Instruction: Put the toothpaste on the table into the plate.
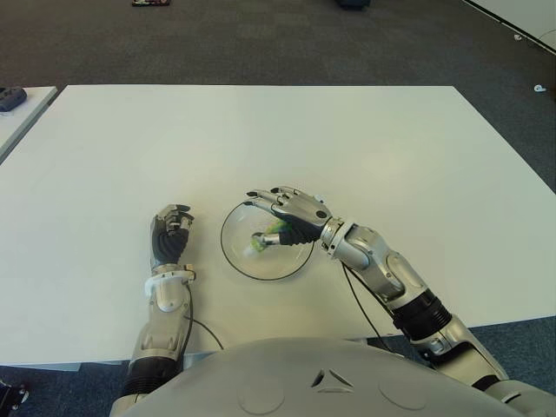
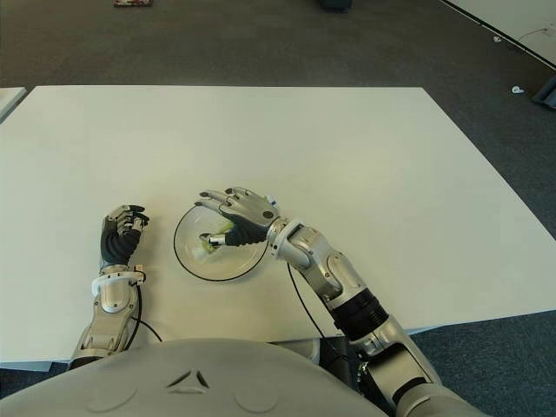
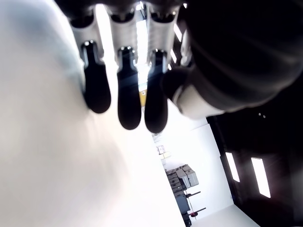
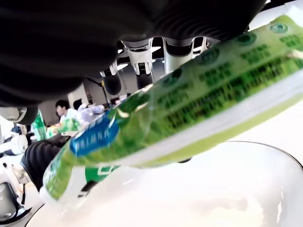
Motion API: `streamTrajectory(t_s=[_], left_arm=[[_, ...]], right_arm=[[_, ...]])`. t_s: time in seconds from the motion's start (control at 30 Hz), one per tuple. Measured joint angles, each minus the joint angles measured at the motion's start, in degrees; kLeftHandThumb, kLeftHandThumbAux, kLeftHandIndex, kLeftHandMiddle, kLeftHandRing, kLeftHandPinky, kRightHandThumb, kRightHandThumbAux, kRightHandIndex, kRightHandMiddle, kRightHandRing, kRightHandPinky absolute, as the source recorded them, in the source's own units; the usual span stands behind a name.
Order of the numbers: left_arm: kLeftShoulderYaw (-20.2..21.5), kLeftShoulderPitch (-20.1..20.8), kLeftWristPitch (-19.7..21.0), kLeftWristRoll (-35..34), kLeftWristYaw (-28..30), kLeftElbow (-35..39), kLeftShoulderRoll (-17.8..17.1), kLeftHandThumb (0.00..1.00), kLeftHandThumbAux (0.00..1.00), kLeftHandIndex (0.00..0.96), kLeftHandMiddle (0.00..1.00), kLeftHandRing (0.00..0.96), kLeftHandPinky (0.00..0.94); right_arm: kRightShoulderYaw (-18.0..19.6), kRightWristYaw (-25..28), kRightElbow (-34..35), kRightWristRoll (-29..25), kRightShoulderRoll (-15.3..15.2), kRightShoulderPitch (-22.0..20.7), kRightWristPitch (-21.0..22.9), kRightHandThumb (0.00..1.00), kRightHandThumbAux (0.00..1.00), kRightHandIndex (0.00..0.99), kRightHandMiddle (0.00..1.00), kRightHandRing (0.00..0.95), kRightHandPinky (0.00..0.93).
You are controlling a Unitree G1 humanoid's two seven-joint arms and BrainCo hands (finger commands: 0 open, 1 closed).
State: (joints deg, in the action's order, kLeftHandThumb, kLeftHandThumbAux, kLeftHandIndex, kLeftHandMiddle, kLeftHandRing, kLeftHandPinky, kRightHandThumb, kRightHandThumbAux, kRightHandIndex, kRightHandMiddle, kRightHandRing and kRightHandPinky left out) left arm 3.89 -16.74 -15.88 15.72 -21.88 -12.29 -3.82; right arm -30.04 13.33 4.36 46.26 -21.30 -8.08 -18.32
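- White table (image 1: 365, 148) is seen bordered by dark carpet; a clear plate (image 1: 234, 252) stands near its front edge.
- Over the plate the right hand (image 1: 291, 217) is held, its fingers (image 1: 265, 195) reaching across the rim.
- The toothpaste (image 4: 189, 109), a green tube, is seen under the palm just above the plate's floor; whether it is gripped or already let go cannot be told.
- The placing step is judged nearly done.
- Next, the tube should be freed if it is held and the hand lifted clear without tipping the plate.
- The left hand (image 1: 171, 234), clenched and empty, is shown left of the plate.
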Motion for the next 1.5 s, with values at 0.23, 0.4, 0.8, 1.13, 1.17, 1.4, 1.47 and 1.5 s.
streamTrajectory(t_s=[0.23, 0.4, 0.8, 1.13, 1.17, 1.4, 1.47, 1.5], left_arm=[[-0.05, -0.03, 0.01, 0.01, 0.00, 0.03, 0.00, 0.702, 0.722, 0.426, 0.532, 0.526, 0.473], [-0.10, -0.10, 0.01, 0.07, 0.00, 0.10, 0.00, 0.702, 0.722, 0.426, 0.533, 0.526, 0.471], [-0.28, -0.26, 0.17, 0.62, -0.03, 0.45, 0.02, 0.702, 0.721, 0.426, 0.535, 0.527, 0.472], [-0.27, -0.41, 0.05, 0.64, -0.03, 0.55, 0.01, 0.702, 0.721, 0.427, 0.536, 0.533, 0.488], [-0.27, -0.43, -0.01, 0.64, -0.03, 0.55, 0.00, 0.702, 0.721, 0.427, 0.537, 0.533, 0.488], [-0.30, -0.60, -0.30, 0.68, -0.03, 0.62, 0.00, 0.702, 0.721, 0.427, 0.543, 0.536, 0.481], [-0.30, -0.66, -0.40, 0.69, -0.03, 0.62, -0.01, 0.702, 0.721, 0.427, 0.543, 0.534, 0.468], [-0.30, -0.68, -0.40, 0.69, -0.03, 0.62, -0.01, 0.702, 0.721, 0.427, 0.544, 0.533, 0.465]], right_arm=[[0.38, 1.06, 1.28, -1.30, -0.14, 0.36, 0.28, 0.406, 0.126, 0.000, 0.000, 0.000, 0.000], [0.74, 2.60, 2.44, -1.74, -0.39, 0.61, 1.08, 0.417, 0.128, 0.000, 0.000, 0.000, 0.000], [1.40, 4.70, 3.84, -1.84, -0.47, 0.88, 2.93, 0.432, 0.133, 0.000, 0.000, 0.000, 0.000], [2.05, 1.48, 4.07, -2.36, -0.35, 1.24, 1.40, 0.365, 0.147, 0.000, 0.000, 0.000, 0.000], [2.21, 0.60, 4.01, -2.61, -0.31, 1.24, 0.83, 0.357, 0.151, 0.000, 0.000, 0.000, 0.000], [3.41, -6.95, 1.88, -3.60, 0.21, 1.31, -3.64, 0.215, 0.285, 0.000, 0.000, 0.142, 0.000], [4.12, -10.07, 0.51, -3.92, 0.61, 1.41, -5.32, 0.200, 0.357, 0.000, 0.000, 0.316, 0.000], [4.40, -11.37, -0.23, -4.46, 0.87, 1.44, -6.11, 0.199, 0.373, 0.000, 0.000, 0.345, 0.000]])
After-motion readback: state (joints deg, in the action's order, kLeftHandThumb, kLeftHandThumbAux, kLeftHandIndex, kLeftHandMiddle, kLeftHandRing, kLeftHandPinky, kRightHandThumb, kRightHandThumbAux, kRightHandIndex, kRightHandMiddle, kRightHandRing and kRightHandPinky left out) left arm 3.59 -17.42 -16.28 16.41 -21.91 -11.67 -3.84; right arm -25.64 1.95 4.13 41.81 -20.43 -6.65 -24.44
